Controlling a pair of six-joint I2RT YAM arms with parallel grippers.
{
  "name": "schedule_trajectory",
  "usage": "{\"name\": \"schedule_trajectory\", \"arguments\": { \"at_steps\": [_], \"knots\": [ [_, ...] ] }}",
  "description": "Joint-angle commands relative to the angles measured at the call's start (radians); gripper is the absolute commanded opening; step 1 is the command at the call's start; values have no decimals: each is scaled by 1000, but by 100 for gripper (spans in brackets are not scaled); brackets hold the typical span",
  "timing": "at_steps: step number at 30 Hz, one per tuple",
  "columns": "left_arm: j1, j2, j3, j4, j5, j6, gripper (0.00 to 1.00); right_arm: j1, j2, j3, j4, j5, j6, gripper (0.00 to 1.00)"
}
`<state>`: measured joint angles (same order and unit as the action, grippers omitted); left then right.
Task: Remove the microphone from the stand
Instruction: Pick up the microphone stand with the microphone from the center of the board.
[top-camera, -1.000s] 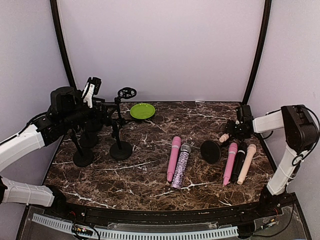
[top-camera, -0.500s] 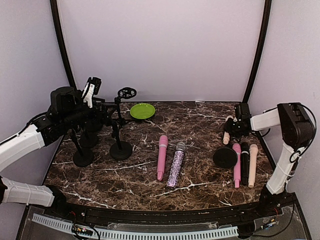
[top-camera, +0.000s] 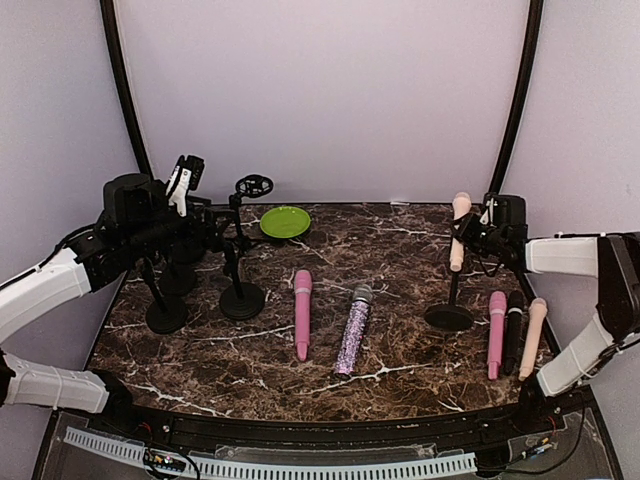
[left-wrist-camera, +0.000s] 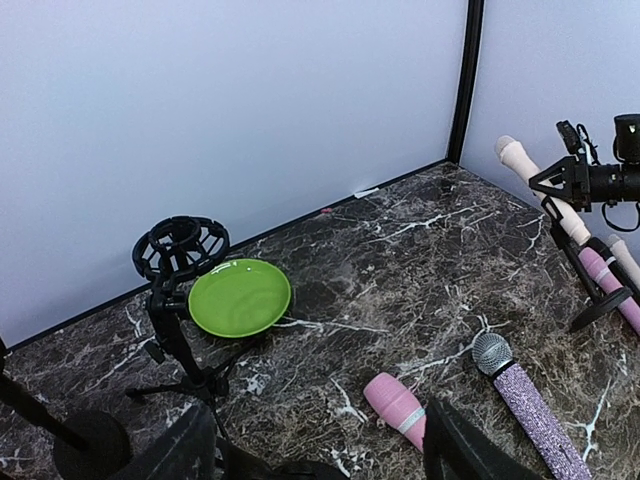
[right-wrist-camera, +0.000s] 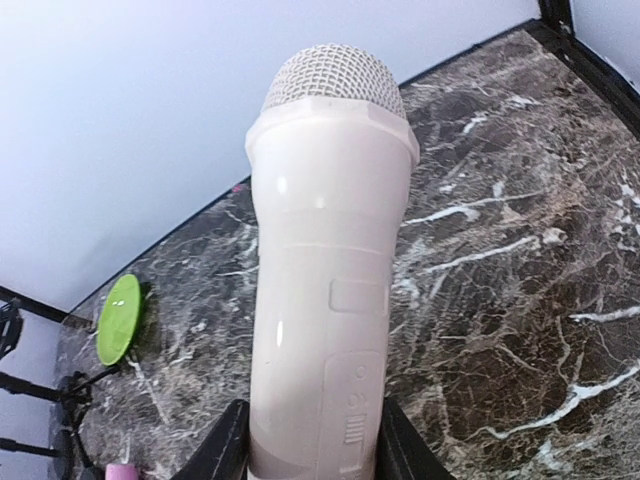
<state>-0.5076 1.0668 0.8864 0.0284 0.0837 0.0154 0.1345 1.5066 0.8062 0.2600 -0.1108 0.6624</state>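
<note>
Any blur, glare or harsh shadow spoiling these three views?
Top external: even, soft light, faint shadows, all sharp. Left wrist: table sharp, no glare. Right wrist: cream microphone crowds the frame, small highlights on its body, no washout.

Above the upright cream microphone the air is free. Open marble runs between its stand's base and the glitter microphone. Three microphones lying side by side crowd the right edge; black stands cluster far left.
</note>
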Motion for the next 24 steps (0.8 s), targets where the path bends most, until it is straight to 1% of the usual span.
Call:
{"name": "schedule_trajectory", "arguments": {
  "at_steps": [1,5,9,11,14,15,17,20,21,24],
  "knots": [
    [5,-14,-17,29,49,19,72,13,-110,-44,187,-113,-4,6],
    [3,-25,-23,78,133,-6,70,56,-197,-64,207,-141,-58,4],
    [-20,-30,-37,154,211,-92,68,103,-270,-82,249,-186,-81,4],
    [-59,-30,-52,199,218,-112,68,126,-302,-87,277,-211,-83,3],
    [-167,-6,-58,249,188,-106,68,163,-343,-98,341,-263,-74,3],
    [-187,5,-55,271,188,-108,68,178,-353,-98,361,-278,-72,3],
    [-240,34,-51,317,214,-136,68,215,-373,-98,393,-300,-70,2],
    [-260,88,-66,418,310,-201,68,278,-397,-94,436,-323,-79,2],
    [-273,99,-68,466,323,-222,68,298,-402,-93,463,-334,-76,2],
    [-308,161,-57,526,358,-232,68,365,-408,-83,546,-388,-41,2]
  ]
}}
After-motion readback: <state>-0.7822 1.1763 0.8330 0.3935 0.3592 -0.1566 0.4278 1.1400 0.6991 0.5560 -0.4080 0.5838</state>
